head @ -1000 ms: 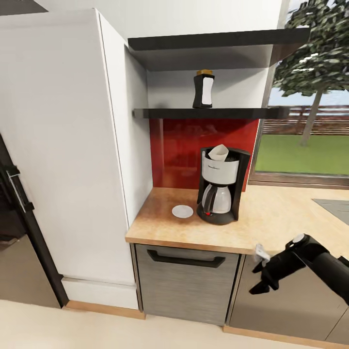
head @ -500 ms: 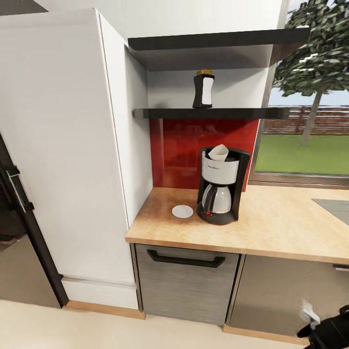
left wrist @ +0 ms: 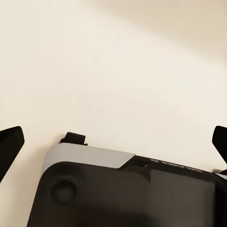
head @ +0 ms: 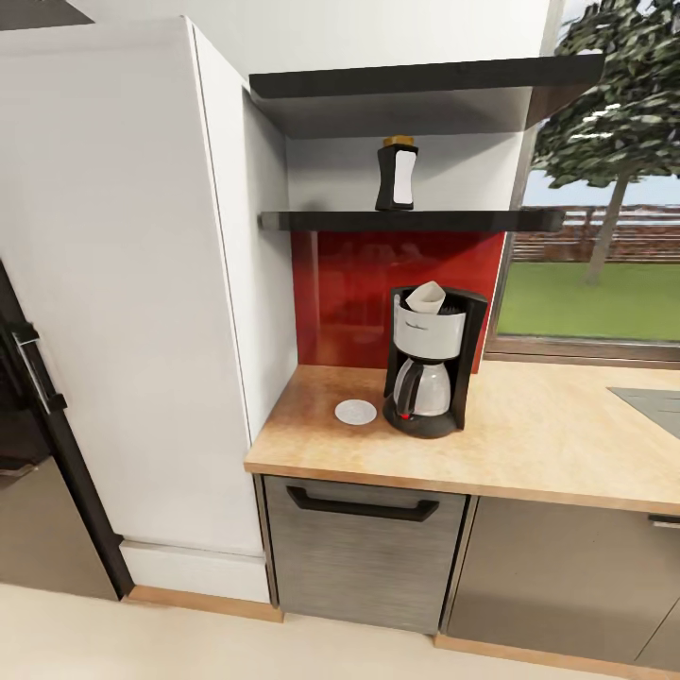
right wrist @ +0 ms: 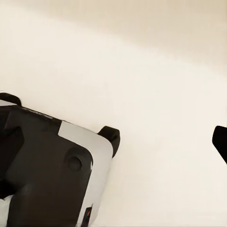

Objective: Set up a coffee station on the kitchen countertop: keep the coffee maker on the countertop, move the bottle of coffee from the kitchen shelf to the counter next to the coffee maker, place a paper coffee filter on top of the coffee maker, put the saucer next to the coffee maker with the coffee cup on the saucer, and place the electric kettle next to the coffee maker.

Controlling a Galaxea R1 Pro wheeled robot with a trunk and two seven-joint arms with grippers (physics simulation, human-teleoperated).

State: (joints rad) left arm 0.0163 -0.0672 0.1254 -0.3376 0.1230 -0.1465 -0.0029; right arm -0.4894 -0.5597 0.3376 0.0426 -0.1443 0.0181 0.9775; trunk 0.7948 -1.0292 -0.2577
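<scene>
I see a wooden kitchen countertop carrying a black coffee maker with a white paper filter on top, a small white saucer just beside it, and a dark coffee bottle on the black shelf above. My left gripper hangs wide open and empty over the cream floor and the robot's grey base. I cannot tell how my right gripper stands, with one black fingertip in sight.

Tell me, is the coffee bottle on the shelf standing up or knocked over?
Standing up. The coffee bottle sits on its base on the lower shelf, its gold cap on top.

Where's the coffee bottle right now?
In the head view, the coffee bottle stands upright on the lower dark shelf, above the coffee maker and slightly to its left.
</scene>
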